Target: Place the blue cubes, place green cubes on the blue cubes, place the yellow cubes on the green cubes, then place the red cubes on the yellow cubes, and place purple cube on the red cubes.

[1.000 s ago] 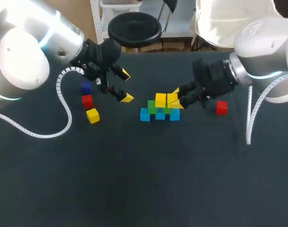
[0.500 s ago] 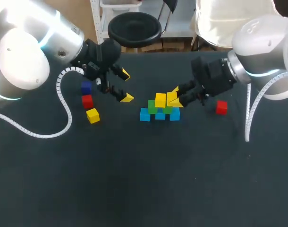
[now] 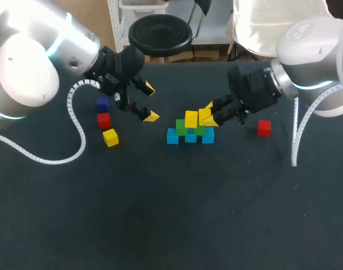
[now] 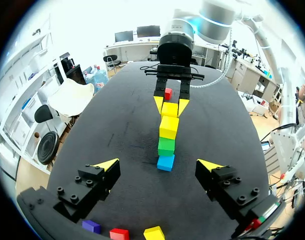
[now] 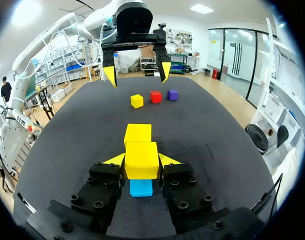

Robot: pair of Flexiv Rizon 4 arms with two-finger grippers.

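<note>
Black tabletop [image 3: 160, 214]: the right gripper [image 5: 141, 162] clamps a yellow cube [image 5: 141, 156] by opposite flat sides over the green cubes [image 3: 181, 127]. It looks light, rigid, slick; the left gripper [image 3: 150, 102] hangs wide open.

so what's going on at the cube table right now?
The right hand grips a yellow cube on or just above the green cubes, which sit on three blue cubes, next to a placed yellow cube. The left hand hangs open and empty near a purple cube, a red cube and a spare yellow cube. A second red cube lies alone on the right side.
</note>
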